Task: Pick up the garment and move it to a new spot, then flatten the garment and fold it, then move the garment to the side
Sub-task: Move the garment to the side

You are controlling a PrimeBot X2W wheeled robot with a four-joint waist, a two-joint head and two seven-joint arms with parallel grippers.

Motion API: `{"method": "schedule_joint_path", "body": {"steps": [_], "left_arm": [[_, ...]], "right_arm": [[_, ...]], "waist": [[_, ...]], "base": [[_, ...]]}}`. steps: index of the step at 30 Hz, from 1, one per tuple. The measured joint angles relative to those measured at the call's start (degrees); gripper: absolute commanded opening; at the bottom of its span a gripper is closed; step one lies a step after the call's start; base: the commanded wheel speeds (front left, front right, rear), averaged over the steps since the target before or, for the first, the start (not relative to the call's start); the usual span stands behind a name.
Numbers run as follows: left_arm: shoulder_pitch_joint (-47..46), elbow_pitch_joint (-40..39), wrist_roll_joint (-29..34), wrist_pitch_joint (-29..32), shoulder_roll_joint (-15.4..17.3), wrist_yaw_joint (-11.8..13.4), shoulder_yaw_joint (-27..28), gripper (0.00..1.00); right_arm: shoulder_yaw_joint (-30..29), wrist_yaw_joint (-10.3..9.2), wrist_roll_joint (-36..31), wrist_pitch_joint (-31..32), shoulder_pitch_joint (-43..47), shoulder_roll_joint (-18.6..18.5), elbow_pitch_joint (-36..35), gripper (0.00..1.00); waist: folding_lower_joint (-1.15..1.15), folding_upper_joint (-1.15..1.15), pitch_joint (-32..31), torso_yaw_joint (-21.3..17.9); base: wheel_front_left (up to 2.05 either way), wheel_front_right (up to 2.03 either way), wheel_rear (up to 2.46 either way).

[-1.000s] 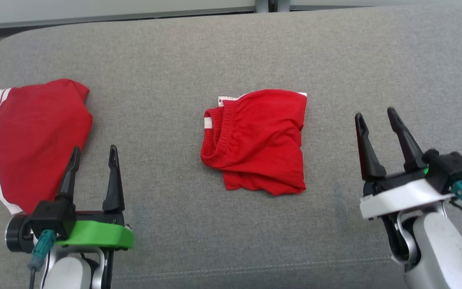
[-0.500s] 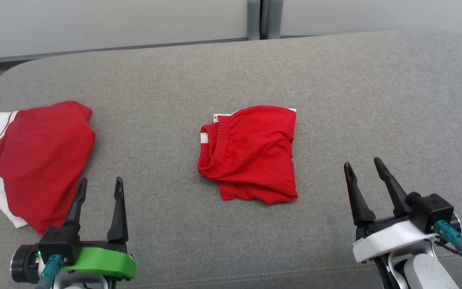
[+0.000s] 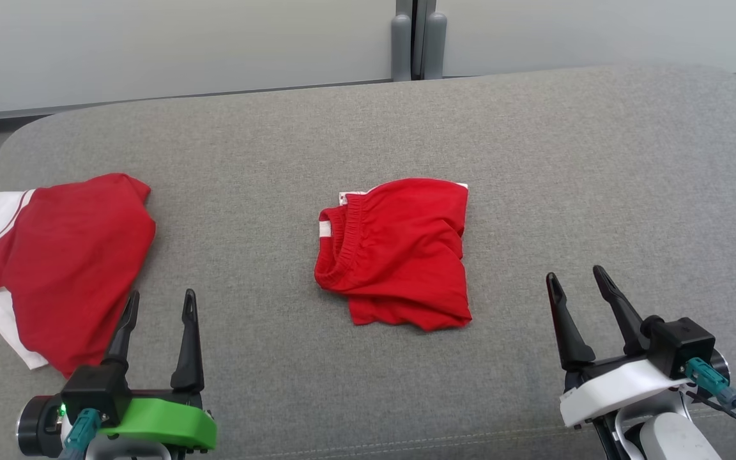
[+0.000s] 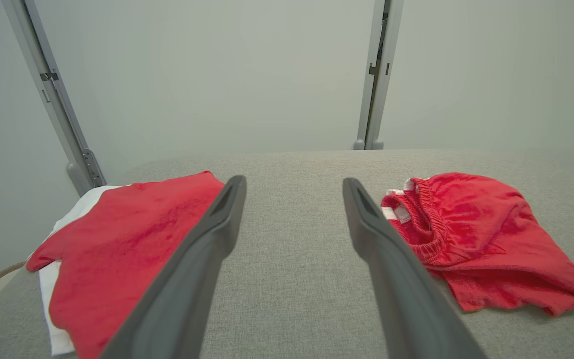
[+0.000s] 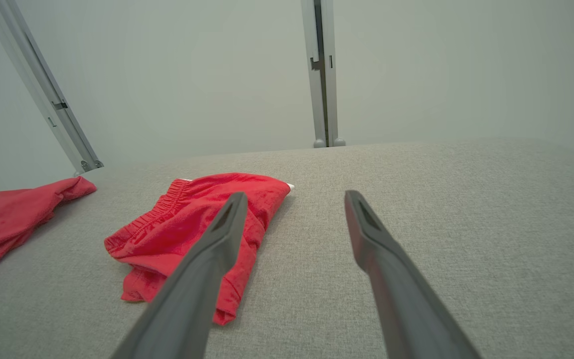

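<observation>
Loosely folded red shorts (image 3: 400, 252) lie mid grey cushion (image 3: 598, 160). Red-and-white garment (image 3: 68, 268) at left edge. Left gripper (image 3: 160, 297), right gripper (image 3: 575, 273) apart from shorts, jaws wide, gripping nothing.

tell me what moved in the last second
The head camera tilted up, sliding the whole picture down. Beyond that, the right gripper drew back toward the robot, the left gripper slightly. Both stayed open and empty. The red shorts and the red and white garment lie unmoved on the grey cushion.
</observation>
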Motion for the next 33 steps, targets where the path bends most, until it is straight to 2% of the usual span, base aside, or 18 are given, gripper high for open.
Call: {"method": "schedule_joint_path", "body": {"steps": [11, 17, 21, 23, 33], "left_arm": [[-0.7, 0.1, -0.5, 0.0, -0.1, 0.0, -1.4, 1.00], [-2.4, 0.5, -0.5, -0.4, -1.1, -0.6, -2.7, 1.00], [-4.3, 1.3, -0.5, -1.2, -1.9, -1.3, -3.7, 1.00], [-5.8, 2.3, -0.5, -1.8, -2.8, -1.8, -4.4, 1.00], [-9.8, 6.1, -0.6, -3.1, -5.1, -3.4, -6.1, 1.00]], "right_arm": [[-0.2, 0.00, 2.3, 0.0, -1.0, -1.2, 3.2, 1.00], [1.2, 0.00, 6.3, 2.5, -5.5, -4.3, 8.9, 1.00], [4.3, 0.01, 8.9, 4.2, -11.1, -6.8, 14.4, 1.00], [7.7, 0.03, 10.7, 5.6, -15.1, -7.6, 17.4, 1.00], [17.2, 0.02, 19.3, 8.5, -23.2, -8.7, 25.7, 1.00]], "waist": [[0.00, 0.00, 0.3, 1.9], [0.00, 0.00, 1.4, 3.9], [0.00, 0.00, 3.3, 5.7], [0.00, 0.00, 5.0, 6.7], [0.00, 0.00, 9.8, 11.0]], "base": [[0.00, 0.00, 0.00], [0.00, 0.00, 0.00], [0.00, 0.00, 0.00], [0.00, 0.00, 0.00], [0.00, 0.00, 0.00]]}}
